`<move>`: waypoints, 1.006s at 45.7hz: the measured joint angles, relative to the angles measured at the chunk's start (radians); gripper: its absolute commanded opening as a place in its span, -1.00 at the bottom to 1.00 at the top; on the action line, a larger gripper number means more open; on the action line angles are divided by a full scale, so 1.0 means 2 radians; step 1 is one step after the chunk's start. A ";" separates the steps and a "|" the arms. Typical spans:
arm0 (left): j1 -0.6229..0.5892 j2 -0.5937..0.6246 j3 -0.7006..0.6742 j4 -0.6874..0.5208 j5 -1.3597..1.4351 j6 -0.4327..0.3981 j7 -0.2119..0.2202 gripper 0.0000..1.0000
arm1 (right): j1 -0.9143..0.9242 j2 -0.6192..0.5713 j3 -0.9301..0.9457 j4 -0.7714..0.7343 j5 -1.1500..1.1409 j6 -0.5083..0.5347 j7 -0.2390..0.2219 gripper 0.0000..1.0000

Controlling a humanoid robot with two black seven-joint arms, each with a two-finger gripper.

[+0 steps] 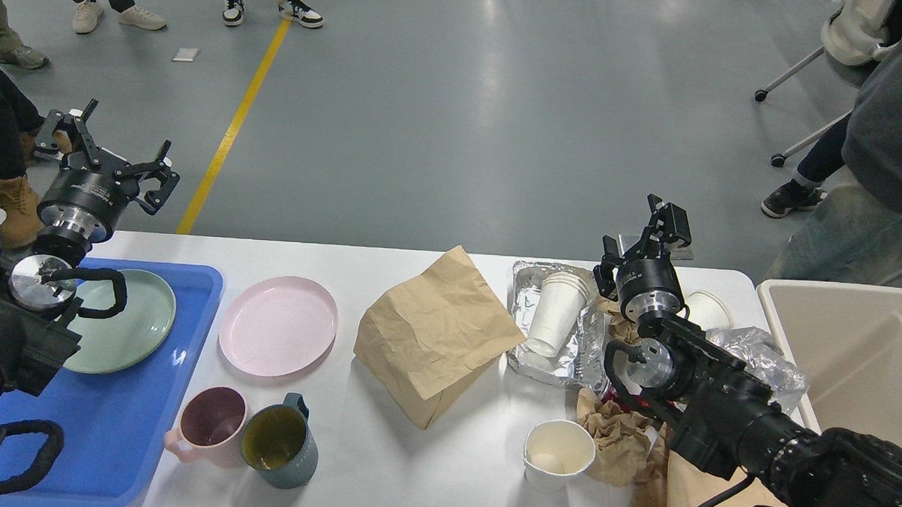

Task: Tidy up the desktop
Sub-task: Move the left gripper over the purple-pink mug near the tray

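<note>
The white desktop (414, 462) carries dishes on its left half and litter on its right half. A green plate (130, 325) lies in the blue tray (115, 429). Outside the tray are a pink plate (277, 325), a pink mug (209, 425) and a dark teal mug (279, 446). A brown paper bag (437, 332) sits mid-table. My left gripper (115, 152) hangs open and empty above the table's far left corner. My right gripper (639, 241) is open, raised just right of the stacked white paper cups (558, 310) in a foil tray (526, 354).
A lone white paper cup (559, 454), crumpled brown paper (621, 439), another white cup (708, 307) and crinkled clear wrap (759, 354) lie around my right arm. A beige bin (853, 350) stands at the table's right end. People stand beyond the far edge.
</note>
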 measured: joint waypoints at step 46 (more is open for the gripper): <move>-0.041 0.041 0.230 0.000 0.010 -0.001 0.016 0.93 | 0.000 0.000 0.000 0.000 0.000 0.000 0.000 1.00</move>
